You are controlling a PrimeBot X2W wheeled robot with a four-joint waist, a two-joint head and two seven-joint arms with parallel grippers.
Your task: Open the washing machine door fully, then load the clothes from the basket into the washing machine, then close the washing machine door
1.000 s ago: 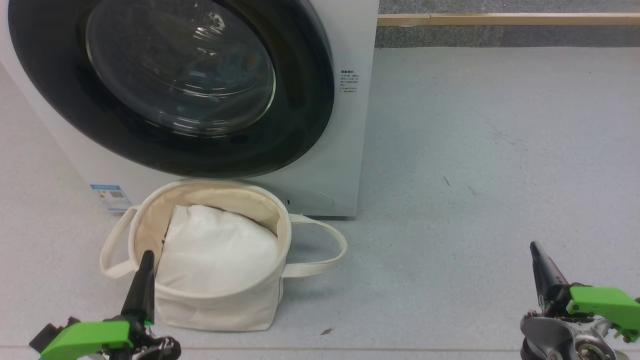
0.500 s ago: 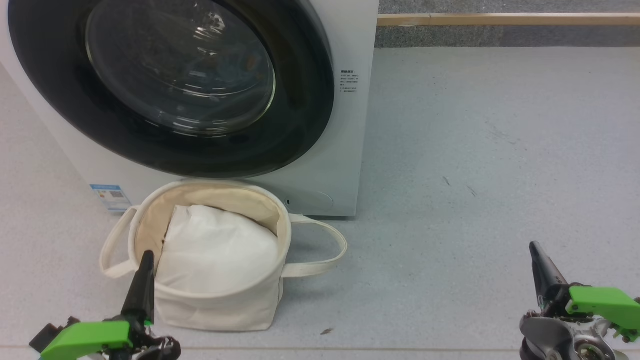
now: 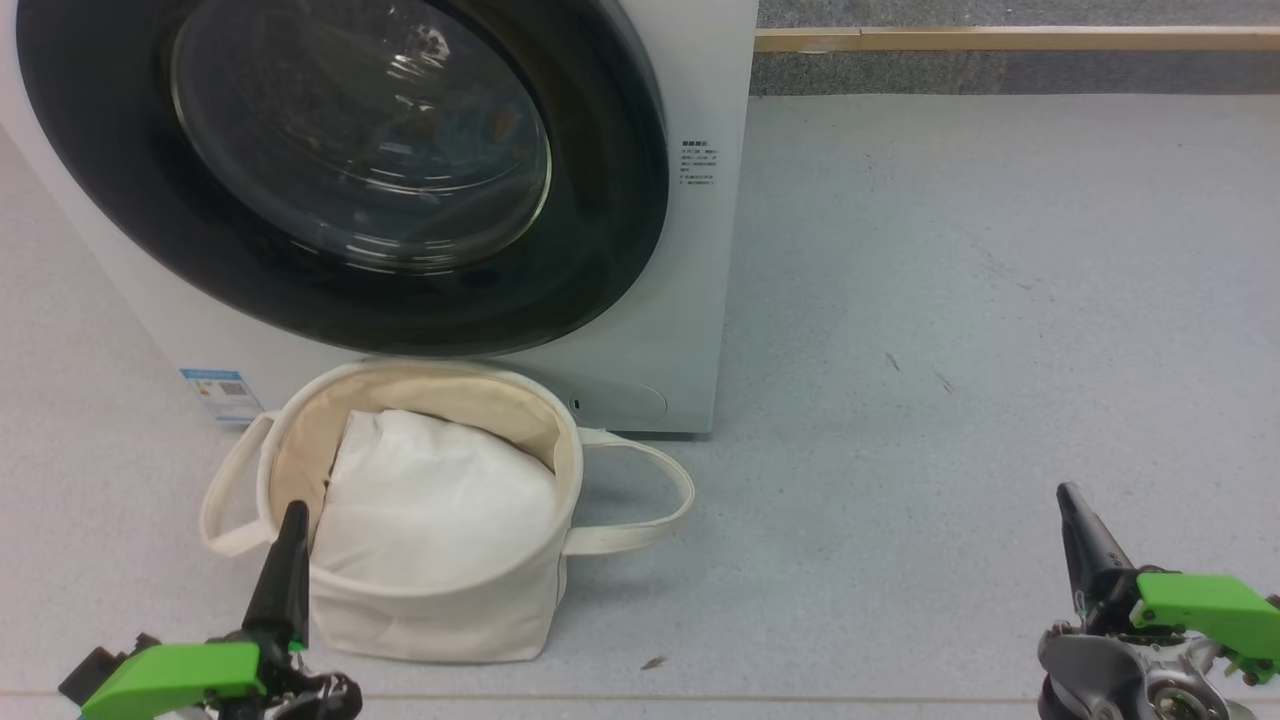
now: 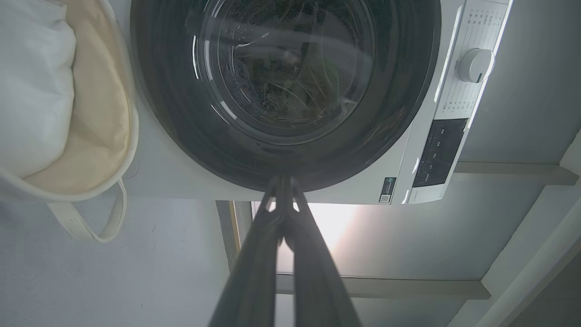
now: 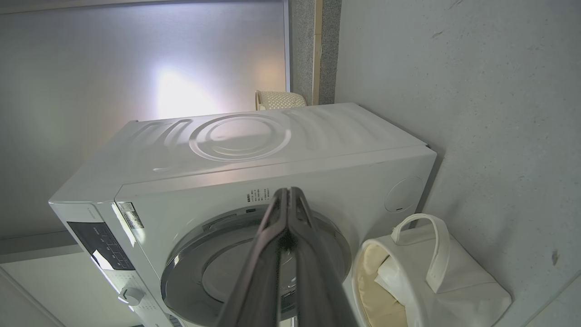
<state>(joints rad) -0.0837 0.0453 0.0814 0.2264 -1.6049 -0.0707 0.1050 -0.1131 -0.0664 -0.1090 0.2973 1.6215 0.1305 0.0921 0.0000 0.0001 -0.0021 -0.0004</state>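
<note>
Fingers (image 3: 283,575) pressed together: left gripper (image 3: 295,510) near basket (image 3: 430,625), right gripper (image 3: 1067,494) over floor (image 3: 900,300).

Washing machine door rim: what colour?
The door rim is plain glossy black, no pattern; the head view shows it best.

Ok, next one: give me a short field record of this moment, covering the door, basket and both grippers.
washing machine door: slightly ajar, its free edge off the front of the washing machine
basket: upright on the floor just before the machine, below the door
basket contents: plain white pad, nothing else seen on top
behind the glass: too dark and reflective to tell
left gripper: shut, empty, low by the basket
right gripper: shut, empty, over the floor
</note>
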